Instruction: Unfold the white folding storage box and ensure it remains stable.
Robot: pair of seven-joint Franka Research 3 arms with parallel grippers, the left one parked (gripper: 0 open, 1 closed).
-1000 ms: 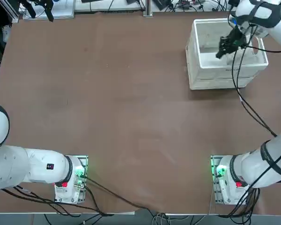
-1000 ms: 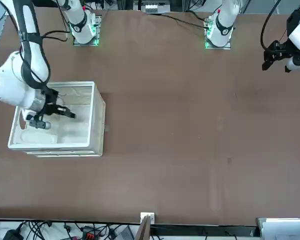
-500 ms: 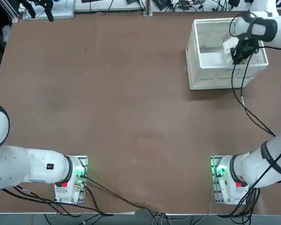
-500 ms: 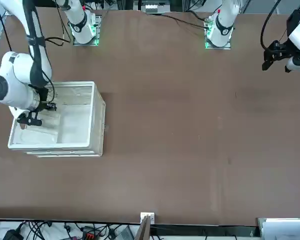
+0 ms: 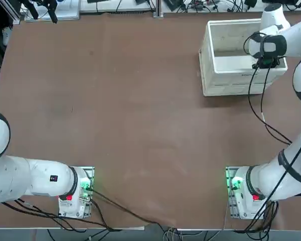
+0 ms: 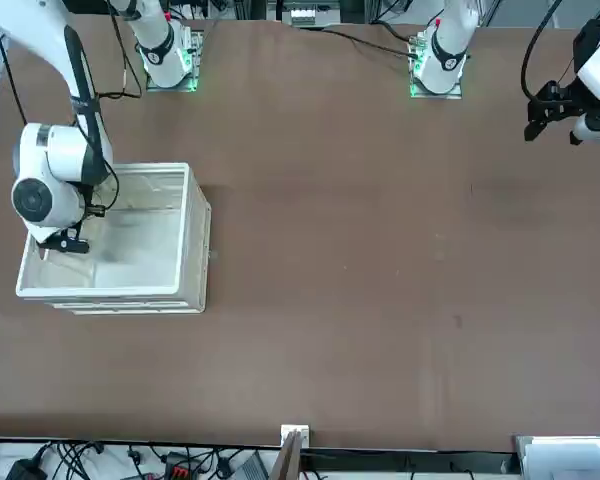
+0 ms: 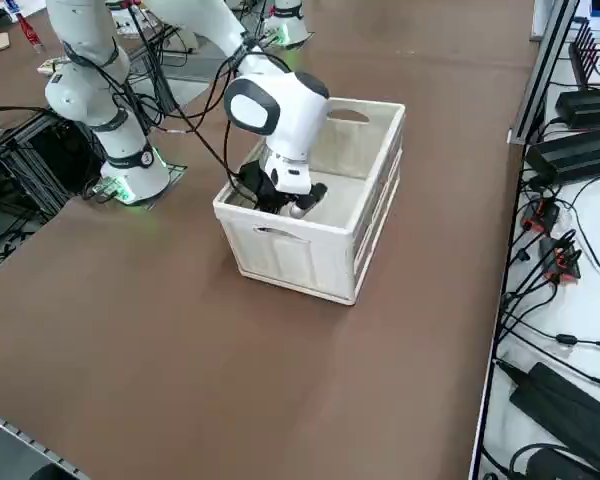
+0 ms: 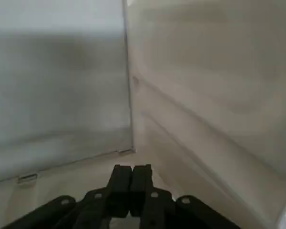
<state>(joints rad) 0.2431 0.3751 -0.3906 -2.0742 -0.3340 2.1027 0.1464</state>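
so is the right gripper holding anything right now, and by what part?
Nothing. The right gripper sits inside the white folding storage box, fingers shut together with nothing between them.

Brown table with white folding storage box.

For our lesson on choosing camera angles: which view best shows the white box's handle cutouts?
The right side view: the white box shows cutouts in both short sides. The top view and front view show only rim and walls; the wrist view shows an inside corner beyond the right gripper, fingers together.
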